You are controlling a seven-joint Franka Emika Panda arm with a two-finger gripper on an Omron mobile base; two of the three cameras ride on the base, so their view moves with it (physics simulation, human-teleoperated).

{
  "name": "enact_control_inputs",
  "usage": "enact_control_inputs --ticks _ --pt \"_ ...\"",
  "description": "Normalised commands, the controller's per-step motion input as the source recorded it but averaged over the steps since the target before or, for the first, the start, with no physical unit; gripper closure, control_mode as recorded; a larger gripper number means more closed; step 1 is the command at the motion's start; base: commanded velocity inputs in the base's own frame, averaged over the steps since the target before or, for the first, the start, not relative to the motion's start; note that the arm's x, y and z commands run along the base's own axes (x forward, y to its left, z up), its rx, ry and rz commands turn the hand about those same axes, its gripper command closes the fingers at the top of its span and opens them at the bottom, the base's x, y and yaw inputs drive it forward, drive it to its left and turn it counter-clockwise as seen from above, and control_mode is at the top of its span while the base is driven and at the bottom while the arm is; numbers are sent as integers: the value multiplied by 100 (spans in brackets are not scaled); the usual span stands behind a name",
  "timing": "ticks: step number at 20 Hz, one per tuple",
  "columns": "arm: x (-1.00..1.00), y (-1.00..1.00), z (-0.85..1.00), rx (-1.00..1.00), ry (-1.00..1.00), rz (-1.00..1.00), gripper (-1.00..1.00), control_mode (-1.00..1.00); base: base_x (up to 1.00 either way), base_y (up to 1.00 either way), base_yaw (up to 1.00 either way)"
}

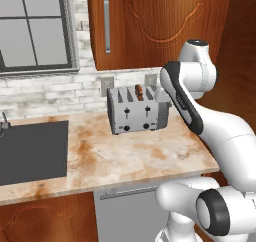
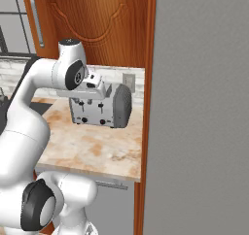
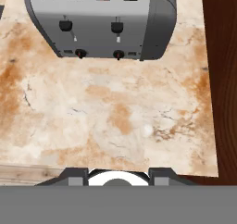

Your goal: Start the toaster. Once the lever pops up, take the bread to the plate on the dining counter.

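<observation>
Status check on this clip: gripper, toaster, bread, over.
Gripper state unclear, off the toaster. Both levers up. Bread sits in third slot from left. Worktop between hand and toaster bare.

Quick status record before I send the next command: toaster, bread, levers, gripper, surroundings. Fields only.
toaster: stands on the marbled worktop near the back wall, front facing the robot
bread: sits in a slot of the toaster, third from the left, brown top poking out
levers: both high in their tracks in the hand view, not pressed
gripper: above the worktop in front of the toaster, touching nothing; open or shut cannot be told
sink: dark basin left of the toaster
cabinet door: wooden, above and behind the toaster
</observation>
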Motion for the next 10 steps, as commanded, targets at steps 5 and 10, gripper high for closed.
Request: enact_control_inputs --ticks 5,10 --pt "1 0 -5 0 0 0 -100 -100 0 0 0" --pt "6 0 -8 0 -3 0 -100 -100 0 0 0"
